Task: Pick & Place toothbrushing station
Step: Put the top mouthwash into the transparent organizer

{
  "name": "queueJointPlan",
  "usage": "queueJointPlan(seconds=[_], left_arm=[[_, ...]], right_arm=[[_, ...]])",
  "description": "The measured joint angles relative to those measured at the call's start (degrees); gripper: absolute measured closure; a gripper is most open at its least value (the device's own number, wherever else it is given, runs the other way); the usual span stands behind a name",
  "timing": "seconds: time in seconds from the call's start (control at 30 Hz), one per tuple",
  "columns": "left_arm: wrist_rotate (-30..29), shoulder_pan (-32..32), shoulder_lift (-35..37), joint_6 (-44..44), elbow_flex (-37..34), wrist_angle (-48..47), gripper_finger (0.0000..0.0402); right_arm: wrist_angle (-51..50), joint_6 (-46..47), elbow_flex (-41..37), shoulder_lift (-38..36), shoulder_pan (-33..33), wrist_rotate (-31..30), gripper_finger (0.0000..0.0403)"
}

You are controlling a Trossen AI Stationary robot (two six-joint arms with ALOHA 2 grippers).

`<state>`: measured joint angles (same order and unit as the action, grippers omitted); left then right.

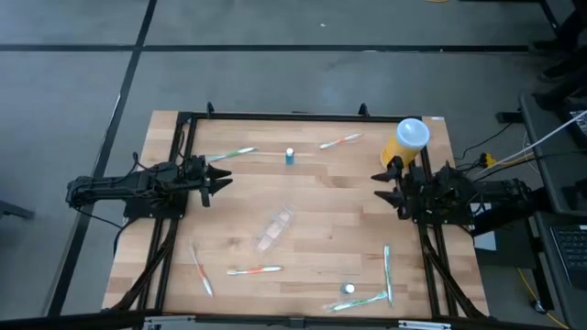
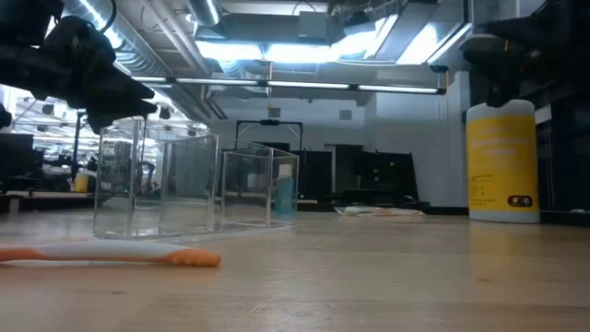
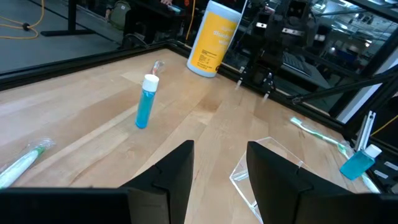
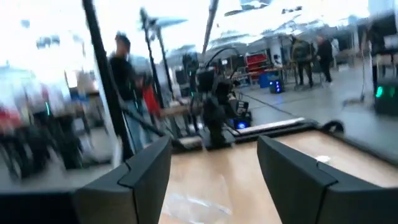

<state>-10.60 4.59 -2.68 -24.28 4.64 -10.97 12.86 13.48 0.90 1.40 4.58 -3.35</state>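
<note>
High view: both arms parked at table edges, L gripper (image 1: 223, 178) at the left side, R gripper (image 1: 380, 184) at the right, well apart w/ the clear holder (image 1: 274, 228) lying between them mid-table. L fingers (image 3: 171, 174) parted, a gap between them, nothing in it, hovering above the wood; R fingers (image 4: 143, 168) spread wide, also empty, touching nothing.

Task items scattered on the wooden table (image 1: 321, 211): small blue bottle (image 1: 290, 156) upright near the far edge, centre; toothbrush w/ green (image 1: 231, 153) just beside L gripper's far side; orange-tipped toothbrush (image 1: 340, 140) toward far right; yellow container w/ white lid (image 1: 409, 139) at far right corner, close to R arm. Near edge: 2 more brushes at left (image 1: 201, 269) (image 1: 254, 270), green ones at right (image 1: 387, 272) (image 1: 356, 302), second little blue bottle (image 1: 348, 289) among them.

Low view: holder reads as clear compartments (image 2: 189, 189), blue bottle behind it, orange-tipped brush (image 2: 111, 254) flat in the foreground.
</note>
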Motion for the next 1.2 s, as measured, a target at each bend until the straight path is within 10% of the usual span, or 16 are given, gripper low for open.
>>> queueJointPlan(seconds=[0.23, 0.53, 0.73, 0.93, 1.2], left_arm=[[0.0, 0.0, 0.0, 0.0, 0.01, 0.01, 0.0256], [-0.15, 0.17, 0.0, 0.92, 0.01, -0.11, 0.0256], [-1.76, 0.6, 0.0, 7.93, -0.03, 1.49, 0.0256], [-8.91, 0.62, 0.0, -1.87, -0.43, 19.13, 0.0256], [-20.1, 0.87, -0.8, -8.71, -0.45, 36.35, 0.0256]], right_arm=[[2.72, 26.06, 0.03, 4.32, -0.02, -5.37, 0.0163], [4.36, 47.53, 0.03, 8.48, -0.17, -38.21, 0.0163], [13.29, 54.28, 0.03, 11.57, 0.22, -30.87, 0.0163], [39.05, 34.11, 2.1, 17.07, 0.59, -28.34, 0.0163], [41.04, 22.38, 18.18, 28.91, 0.54, -10.83, 0.0163]])
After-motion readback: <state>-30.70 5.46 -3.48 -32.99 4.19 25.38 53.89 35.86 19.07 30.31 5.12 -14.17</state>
